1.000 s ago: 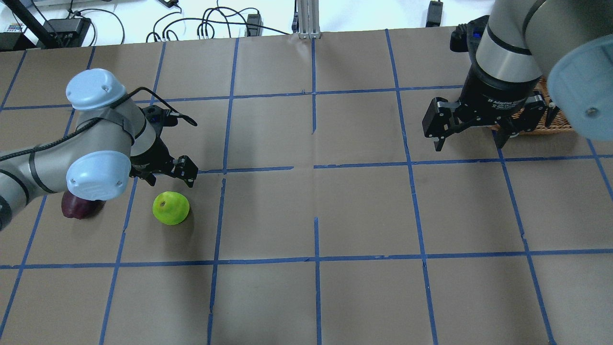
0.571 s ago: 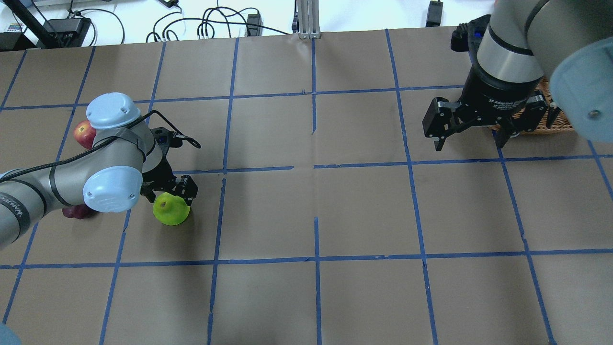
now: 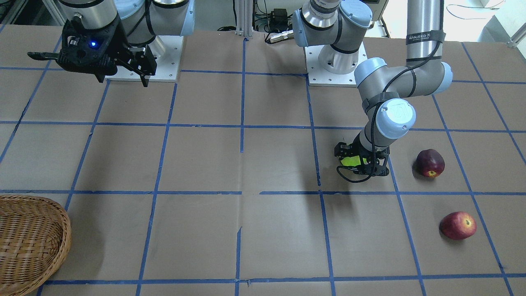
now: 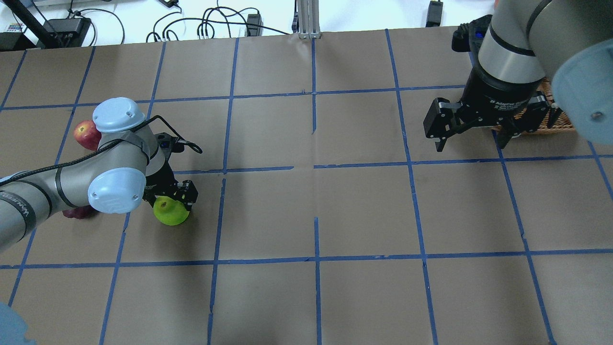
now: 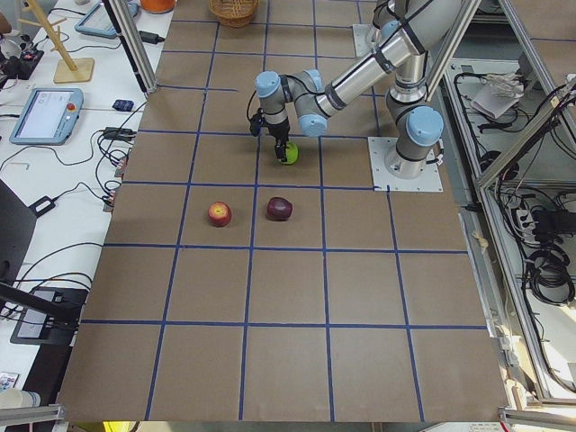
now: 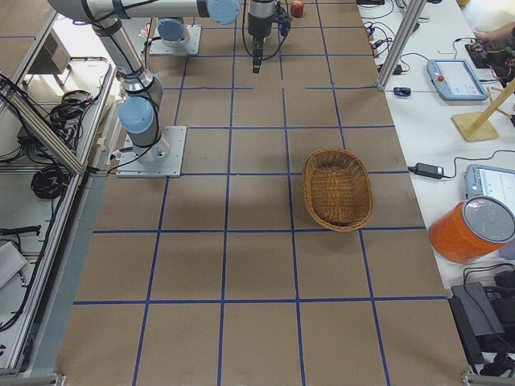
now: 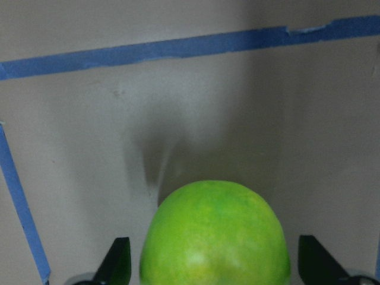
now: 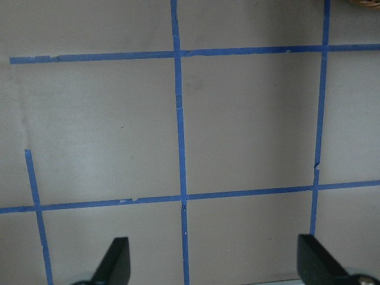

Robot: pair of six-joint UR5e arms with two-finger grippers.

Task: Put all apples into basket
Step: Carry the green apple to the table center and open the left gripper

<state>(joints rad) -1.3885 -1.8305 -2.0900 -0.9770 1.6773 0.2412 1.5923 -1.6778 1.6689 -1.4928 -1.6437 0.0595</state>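
Observation:
The lime-green apple (image 4: 168,214) lies on the table's left half and also shows in the front view (image 3: 350,160). My left gripper (image 4: 168,201) is lowered over it, open, a finger on each side; the left wrist view shows the apple (image 7: 217,231) between the fingertips (image 7: 119,264) with small gaps. The maroon apple (image 3: 430,163) lies beside it, mostly under my arm in the overhead view (image 4: 76,212). The lighter red apple (image 4: 86,135) lies farther out. The wicker basket (image 3: 28,242) sits at the right end. My right gripper (image 4: 471,143) hangs open and empty, high beside the basket.
Brown paper with a blue tape grid (image 4: 313,167) covers the table. Cables and power adapters (image 4: 210,26) lie along the far edge, with an aluminium post (image 4: 306,19). The arm bases (image 3: 335,61) stand on the robot's side.
My left gripper has dropped from behind the green apple down around it. The left arm's shift uncovered the lighter red apple. The right arm has barely moved.

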